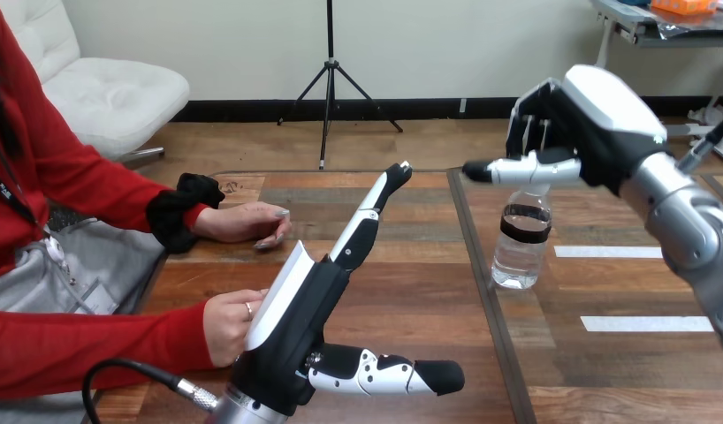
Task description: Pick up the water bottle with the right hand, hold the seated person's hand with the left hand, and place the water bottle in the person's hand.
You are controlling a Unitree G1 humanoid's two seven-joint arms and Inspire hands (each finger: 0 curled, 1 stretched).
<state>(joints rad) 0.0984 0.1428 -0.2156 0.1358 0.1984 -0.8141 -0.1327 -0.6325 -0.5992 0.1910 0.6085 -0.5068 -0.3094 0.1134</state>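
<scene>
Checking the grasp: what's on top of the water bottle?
The right robot hand sits over the water bottle, its thumb across the neck. The cap is covered, so contact cannot be told.

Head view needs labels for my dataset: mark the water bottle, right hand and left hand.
water bottle (520, 261), head view, clear lower body.
right hand (610, 106), head view, white back shell.
left hand (298, 314), head view, black palm.

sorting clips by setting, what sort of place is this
Probably a robot test bench for handovers: a wooden table marked with white tape strips, one water bottle standing on it, and a person seated at its left side.
</scene>
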